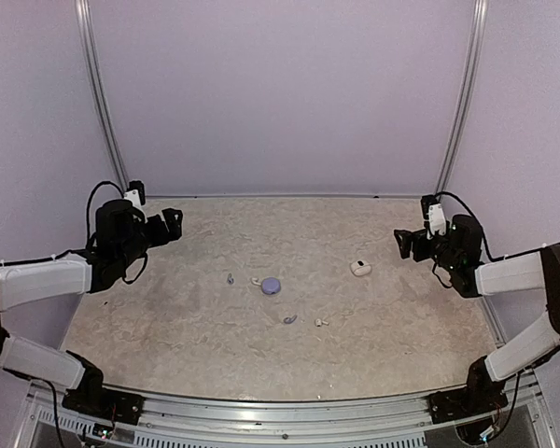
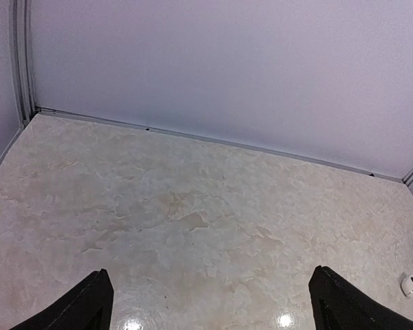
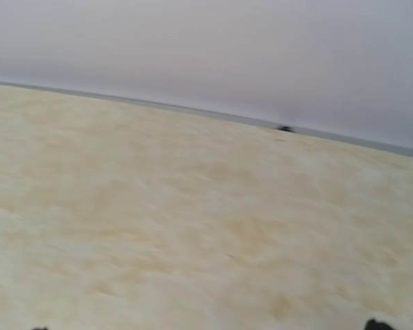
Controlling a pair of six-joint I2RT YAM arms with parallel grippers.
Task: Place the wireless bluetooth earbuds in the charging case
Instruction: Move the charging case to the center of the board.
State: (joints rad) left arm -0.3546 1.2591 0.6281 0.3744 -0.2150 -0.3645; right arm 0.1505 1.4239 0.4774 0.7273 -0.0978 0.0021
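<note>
A round lilac charging case [image 1: 272, 286] lies mid-table, and a white case [image 1: 359, 268] lies to its right; the white case also shows at the right edge of the left wrist view [image 2: 409, 284]. Four tiny earbuds lie loose: a lilac one [image 1: 231, 278] and a white one [image 1: 256, 281] left of the lilac case, and another lilac one [image 1: 289, 319] and white one [image 1: 320, 323] in front of it. My left gripper [image 1: 173, 224] [image 2: 213, 309] is open and empty, raised at the far left. My right gripper [image 1: 403, 243] [image 3: 206, 327] is open and empty, raised at the far right.
The tan mottled tabletop [image 1: 196, 327] is enclosed by pale walls at the back and sides, with metal corner posts [image 1: 101, 93]. The right wrist view is blurred and shows only tabletop and wall.
</note>
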